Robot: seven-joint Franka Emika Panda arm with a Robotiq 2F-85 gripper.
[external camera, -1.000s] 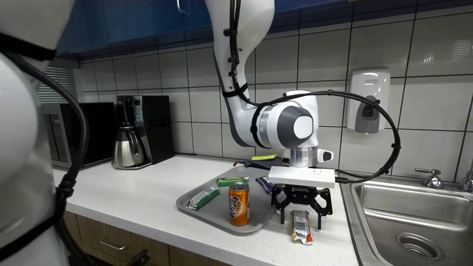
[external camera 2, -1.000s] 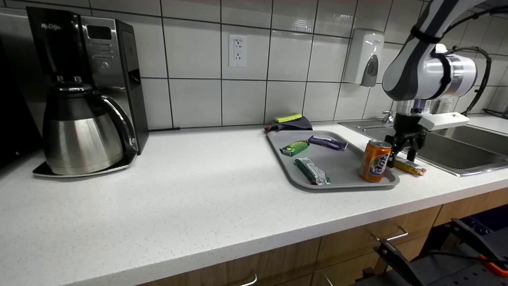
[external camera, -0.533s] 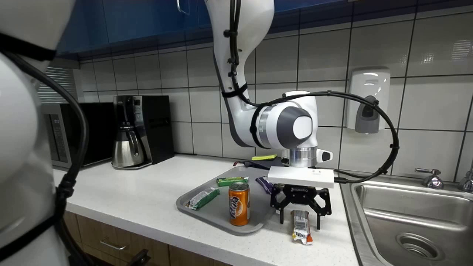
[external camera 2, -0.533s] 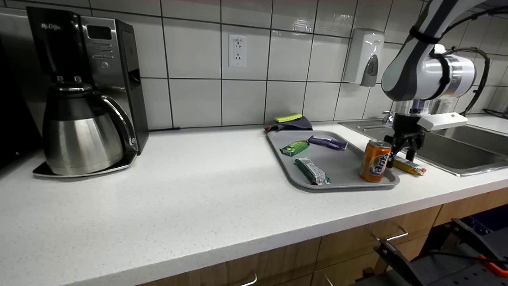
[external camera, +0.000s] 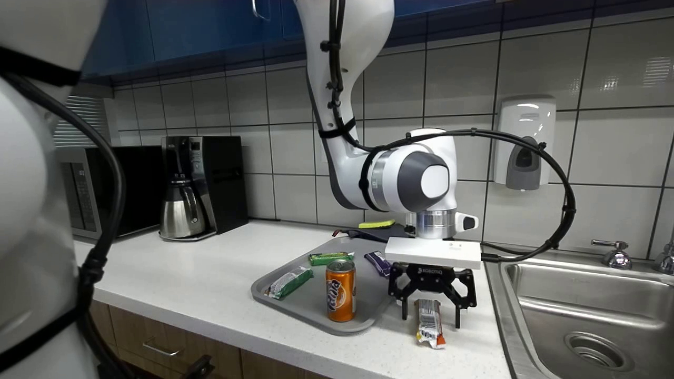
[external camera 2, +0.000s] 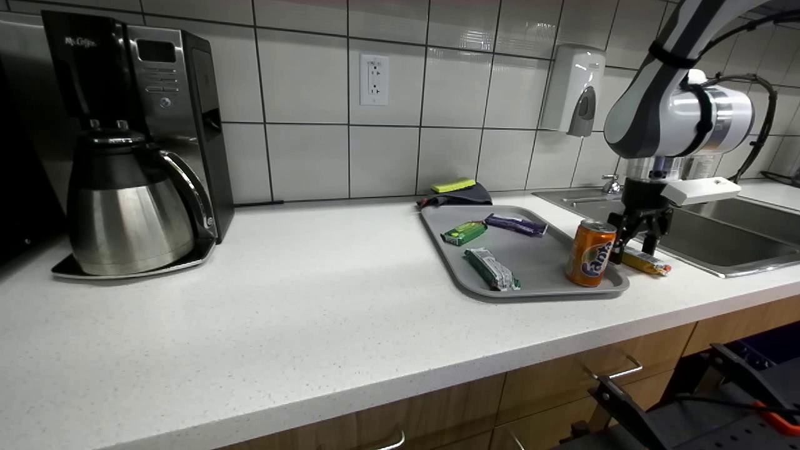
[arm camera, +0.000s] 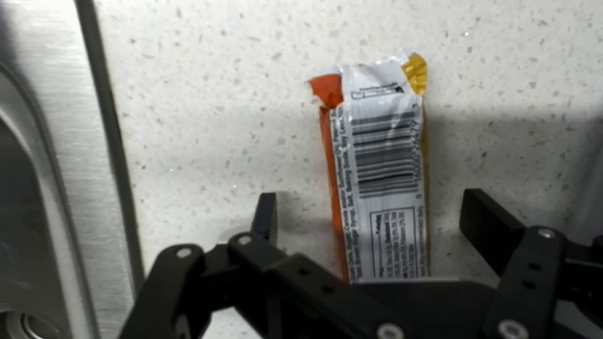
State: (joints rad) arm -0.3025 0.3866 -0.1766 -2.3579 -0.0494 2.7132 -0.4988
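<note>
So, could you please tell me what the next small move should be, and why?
I'd probably ease the open fingers slightly toward the tray: in the wrist view they stand on either side of the wrapped bar, gaps showing at both flanks, but the bar sits nearer the tray-side one, so centring might give a more even grip.

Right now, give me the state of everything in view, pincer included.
Pincer, open, gripping nothing
Orange-edged bar, lying on counter, barcode up
Tray, flat on counter
Orange can, upright on tray; opened or not, unclear
Purple bar, lying on tray
Silver-green bar, lying on tray
Green bar, lying on tray
Carafe, seated in coffee maker
Sponge, lying flat
Wooden drawer, closed
</note>
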